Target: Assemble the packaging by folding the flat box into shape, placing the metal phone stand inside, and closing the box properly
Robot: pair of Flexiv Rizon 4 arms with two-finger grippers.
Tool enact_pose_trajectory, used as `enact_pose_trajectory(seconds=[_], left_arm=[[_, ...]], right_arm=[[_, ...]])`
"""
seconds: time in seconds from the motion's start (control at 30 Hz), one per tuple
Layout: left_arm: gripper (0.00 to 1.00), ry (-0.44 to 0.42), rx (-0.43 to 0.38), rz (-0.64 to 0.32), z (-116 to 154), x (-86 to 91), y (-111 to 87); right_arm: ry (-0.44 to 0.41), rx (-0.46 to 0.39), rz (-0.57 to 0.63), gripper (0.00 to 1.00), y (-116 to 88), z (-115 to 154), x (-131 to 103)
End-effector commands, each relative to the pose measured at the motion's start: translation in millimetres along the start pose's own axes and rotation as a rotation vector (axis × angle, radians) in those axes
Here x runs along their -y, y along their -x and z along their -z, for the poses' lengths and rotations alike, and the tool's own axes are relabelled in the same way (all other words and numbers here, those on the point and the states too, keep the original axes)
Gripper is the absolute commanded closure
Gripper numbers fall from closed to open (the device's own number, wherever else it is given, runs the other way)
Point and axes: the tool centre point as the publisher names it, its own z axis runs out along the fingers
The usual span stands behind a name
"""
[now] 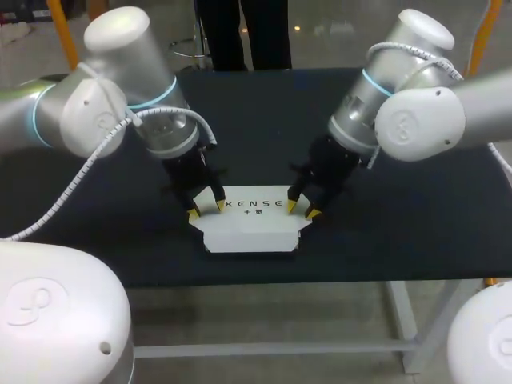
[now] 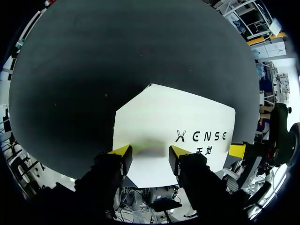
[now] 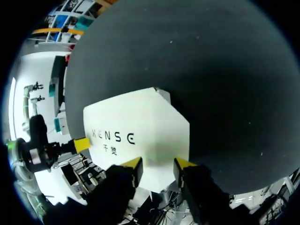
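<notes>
So, the white box [image 1: 252, 228] lies printed side up on the black table [image 1: 256, 120], near the robot-side edge. Left gripper [image 1: 206, 210] is at the box's far left corner and right gripper [image 1: 302, 210] at the far right corner, tips pointing down. Both have jaws spread apart w/ nothing pinched btwn them. Can't tell if the tips actually touch the cardboard tbh.

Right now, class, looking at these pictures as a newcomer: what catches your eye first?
The white box stands out sharply, lying near the front edge of the black table. The left claw and right claw, both open with bright yellow tips, are poised at its two far corners, one on each side.
</notes>
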Motion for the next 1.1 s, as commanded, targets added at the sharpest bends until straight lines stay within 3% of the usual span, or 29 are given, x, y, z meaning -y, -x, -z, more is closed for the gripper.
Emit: enact_pose_trajectory(seconds=[0.03,0.3,0.43,0.6,0.67,0.73,0.8,1.1], left_arm=[[0.43,-0.014,-0.014,-0.002,-2.4,0.4,3.5],[0.45,-0.022,-0.046,-0.001,-5.4,6.0,8.3],[0.38,-0.036,-0.052,0.009,-6.9,6.7,8.8],[0.42,-0.041,-0.055,0.018,-8.0,7.7,7.8],[0.35,-0.043,-0.056,0.026,-8.9,8.2,7.0],[0.32,-0.042,-0.059,0.036,-9.9,9.5,6.1],[0.29,-0.042,-0.059,0.036,-9.9,9.5,6.1],[0.28,-0.042,-0.059,0.036,-9.9,9.5,6.1]], right_arm=[[0.019,-0.005,0.000,0.52,3.1,-2.5,1.8],[0.026,-0.017,-0.011,0.51,4.8,-5.1,-2.1],[0.033,-0.024,-0.012,0.50,4.9,-5.4,-2.9],[0.037,-0.031,-0.014,0.51,3.9,-5.5,-5.1],[0.035,-0.038,-0.014,0.50,3.0,-4.6,-6.2],[0.031,-0.052,-0.011,0.39,1.8,-2.7,-7.2],[0.031,-0.052,-0.011,0.35,1.8,-2.7,-7.2],[0.031,-0.052,-0.011,0.35,1.8,-2.7,-7.2]])
